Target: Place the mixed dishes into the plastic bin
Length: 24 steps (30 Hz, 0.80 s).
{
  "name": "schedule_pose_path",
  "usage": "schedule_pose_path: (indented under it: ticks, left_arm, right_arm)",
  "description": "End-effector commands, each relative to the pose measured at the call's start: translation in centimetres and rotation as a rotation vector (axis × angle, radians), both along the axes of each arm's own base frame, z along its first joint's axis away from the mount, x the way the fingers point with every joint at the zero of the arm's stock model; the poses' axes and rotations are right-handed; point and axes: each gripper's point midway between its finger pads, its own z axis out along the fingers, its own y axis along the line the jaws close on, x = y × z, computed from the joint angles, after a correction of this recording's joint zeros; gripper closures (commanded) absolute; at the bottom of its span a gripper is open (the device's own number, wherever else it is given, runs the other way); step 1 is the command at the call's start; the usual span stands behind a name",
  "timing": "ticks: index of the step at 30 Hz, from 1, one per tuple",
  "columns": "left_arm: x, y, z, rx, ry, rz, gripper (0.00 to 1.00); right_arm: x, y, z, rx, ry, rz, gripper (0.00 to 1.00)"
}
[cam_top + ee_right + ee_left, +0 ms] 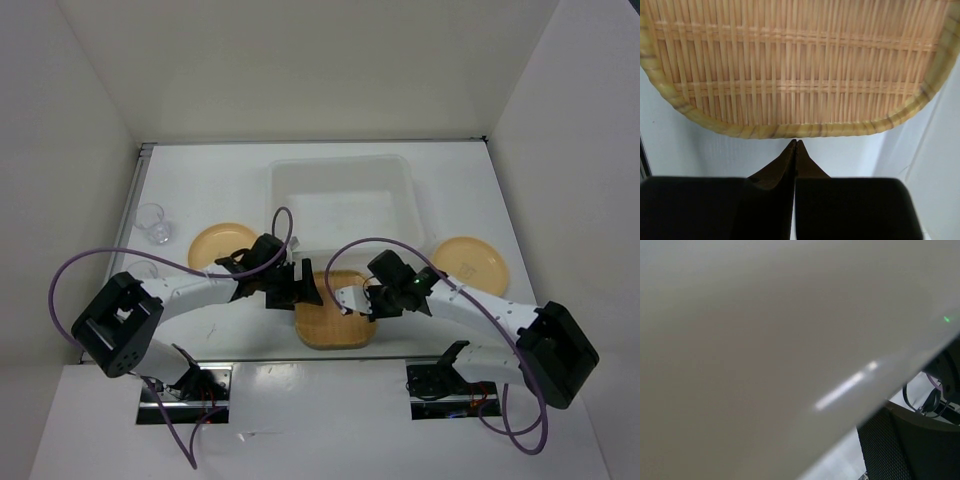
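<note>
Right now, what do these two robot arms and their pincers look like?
Both the left arm and right arm have white tube links, black blocky joints and looping purple cables. The right gripper ends in black tapered fingers; a green light glows on its wrist.

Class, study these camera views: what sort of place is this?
Probably a robot lab test cell, not a kitchen: white walls box in a white table, a left arm and right arm are bolted at its near edge, and a woven tray and plates lie by a plastic bin.

We've got the left claw [303, 290] and right claw [348, 300] flanking the woven tray [335, 328], the plastic bin [340, 172] wall close behind, its mouth open from above.
</note>
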Motion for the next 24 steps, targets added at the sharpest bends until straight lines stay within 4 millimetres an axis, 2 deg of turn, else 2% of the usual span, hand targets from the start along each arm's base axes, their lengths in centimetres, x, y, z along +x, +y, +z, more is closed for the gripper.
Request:
schedule_pose_path:
  ticks: [1,6,8,14,18,24]
  left_arm:
    - [-2.5,0.0,-0.8,0.01,0.089,-0.025,0.0]
    - [-3.2,-0.4,-0.7,0.005,0.094,-0.051,0.0]
    - [-3.2,-0.4,-0.7,0.005,0.094,-0.051,0.0]
    - [-3.2,-0.4,-0.7,0.005,0.094,-0.051,0.0]
    - [-3.1,-0.5,-0.9,0.005,0.094,-0.051,0.0]
    - [-3.1,-0.5,-0.9,0.007,0.088,-0.058,0.0]
  right_arm:
    - [0.6,1.0,0.3,0.015,-0.011,0.02,1.0]
    - [0.9,1.3,0.4,0.018,-0.003,0.004,1.0]
    - [1.6,2.0,1.7,0.041,-0.022,-0.005,1.0]
    - [2.1,4.3,4.7,0.136,0.006,-0.031,1.0]
    - [2.2,4.1,4.7,0.129,-0.002,-0.037,1.0]
    - [1.6,2.2,1.9,0.038,0.007,-0.033,1.0]
